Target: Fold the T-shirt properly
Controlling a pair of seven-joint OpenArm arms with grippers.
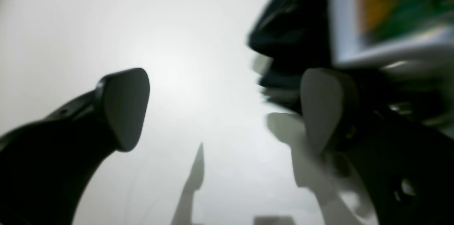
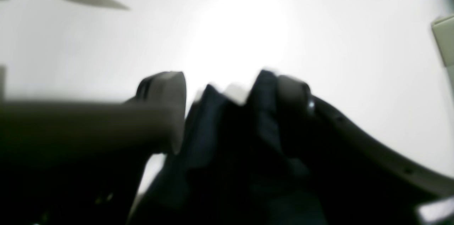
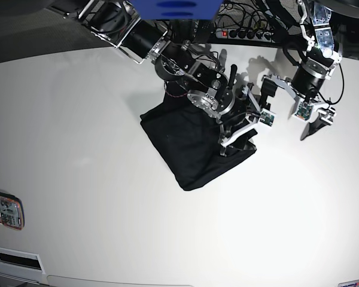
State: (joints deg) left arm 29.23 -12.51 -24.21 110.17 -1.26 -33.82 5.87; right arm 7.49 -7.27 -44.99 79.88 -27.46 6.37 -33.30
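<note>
We saw the T-shirt [image 3: 188, 146] lying bunched in a dark heap in the middle of the white table [image 3: 78, 119], and the right gripper [image 3: 242, 134] was opening its fingers above the cloth at the heap's edge, with the right arm lying across the top of the heap. The left gripper [image 1: 221, 111] hung just beside it over bare table, fingers wide apart and holding nothing. A power strip [image 3: 242, 33] sat at the far edge and a small card [image 3: 5, 210] lay near the other side.
</note>
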